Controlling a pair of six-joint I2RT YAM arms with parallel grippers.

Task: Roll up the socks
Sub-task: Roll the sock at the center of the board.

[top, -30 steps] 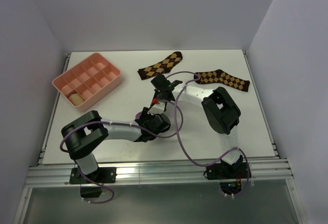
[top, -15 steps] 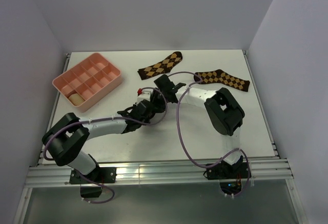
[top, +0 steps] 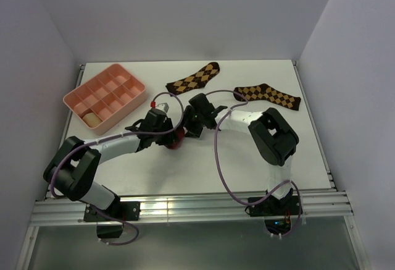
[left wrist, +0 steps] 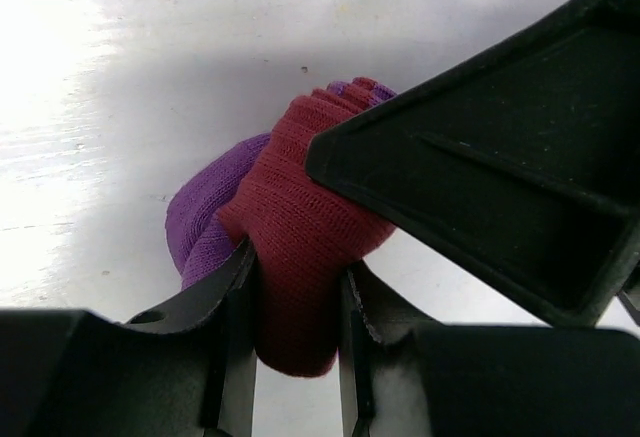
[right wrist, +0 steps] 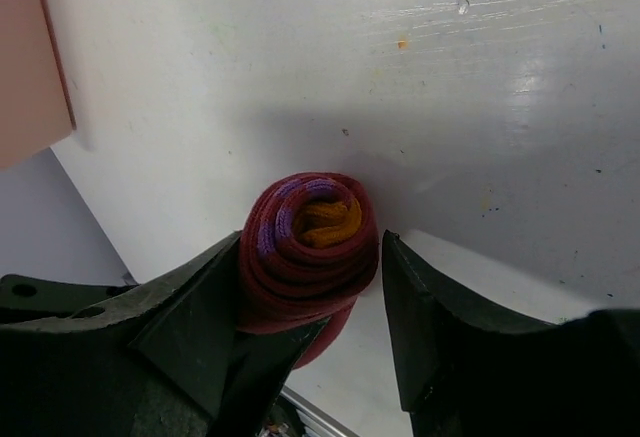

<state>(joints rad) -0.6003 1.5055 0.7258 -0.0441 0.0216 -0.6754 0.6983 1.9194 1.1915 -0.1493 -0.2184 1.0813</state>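
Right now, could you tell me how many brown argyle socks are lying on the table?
2. One argyle sock lies flat at the far centre; the other argyle sock lies to its right, nearer the right wall. More could be hidden from view.

crimson sock roll (left wrist: 300, 217): end hidden inside left claw (left wrist: 296, 297) | tan item (top: 91, 119) in tray (top: 126, 84): unidentifiable

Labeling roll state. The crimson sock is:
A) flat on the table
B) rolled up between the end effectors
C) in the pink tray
B: the right wrist view shows the crimson sock coiled in a spiral, and the left end effector pinches it.
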